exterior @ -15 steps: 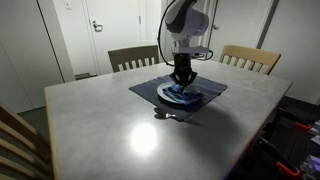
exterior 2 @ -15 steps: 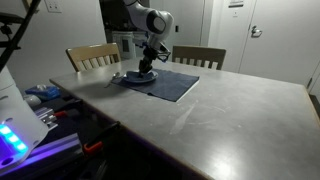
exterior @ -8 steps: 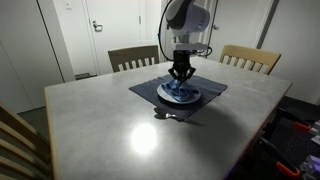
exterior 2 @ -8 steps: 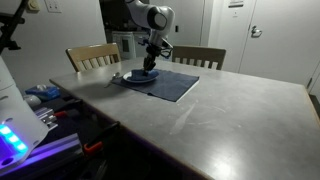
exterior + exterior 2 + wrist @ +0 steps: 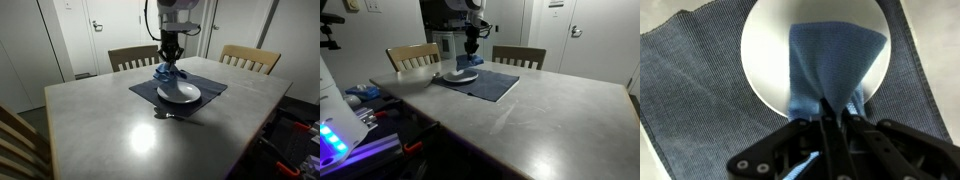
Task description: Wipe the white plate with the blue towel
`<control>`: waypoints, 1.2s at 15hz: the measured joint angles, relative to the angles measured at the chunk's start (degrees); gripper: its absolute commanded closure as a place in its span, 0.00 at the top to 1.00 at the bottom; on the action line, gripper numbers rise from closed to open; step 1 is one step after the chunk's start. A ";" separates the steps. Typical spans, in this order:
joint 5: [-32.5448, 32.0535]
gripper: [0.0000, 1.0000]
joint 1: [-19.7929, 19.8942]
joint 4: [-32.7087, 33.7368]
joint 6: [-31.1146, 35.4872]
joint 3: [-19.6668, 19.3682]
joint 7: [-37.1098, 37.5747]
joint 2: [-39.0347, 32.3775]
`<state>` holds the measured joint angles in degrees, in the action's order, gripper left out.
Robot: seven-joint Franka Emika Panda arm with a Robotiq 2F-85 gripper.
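- The gripper had its jaws pressed together on the upper edge of the blue towel. The cloth was pinched between them and hung down in a loose drape.
- In the wrist view the white plate lay straight under the gripper, filling the upper middle of the frame. The towel covered the plate's centre and right part, while its left part was bare.
- In an exterior view the gripper stood raised above the plate, with the towel dangling over the plate's far, upper-left rim. Whether the lowest fold touched the plate could not be told.
- The plate rested on a dark blue-grey placemat, which lay on the grey worktop in the middle of the frame.
- The same stack showed in an exterior view: gripper on top, towel below it, plate underneath on the placemat.
- Judged from this, the coming move turned on the vertical line. The plate was directly below, so the cloth needed lifting clear of it, then setting down on the placemat beside it.
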<state>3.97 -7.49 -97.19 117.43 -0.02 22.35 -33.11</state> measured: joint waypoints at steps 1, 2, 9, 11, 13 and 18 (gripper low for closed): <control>-1.27 0.02 -0.75 1.87 -1.45 0.00 0.15 -0.04; -2.38 0.02 -1.44 3.78 -3.04 0.00 0.19 -0.12; -4.91 0.02 -4.94 18.02 -10.07 1.22 -1.51 -5.26; -4.82 0.02 -5.04 22.02 -10.39 2.06 -3.67 -8.61; -4.73 0.02 -5.02 25.38 -10.39 2.63 -6.09 -11.98; -4.04 0.02 -4.90 30.86 -9.61 4.23 -12.12 -18.89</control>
<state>-0.07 -12.40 -66.33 107.82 4.20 10.23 -52.01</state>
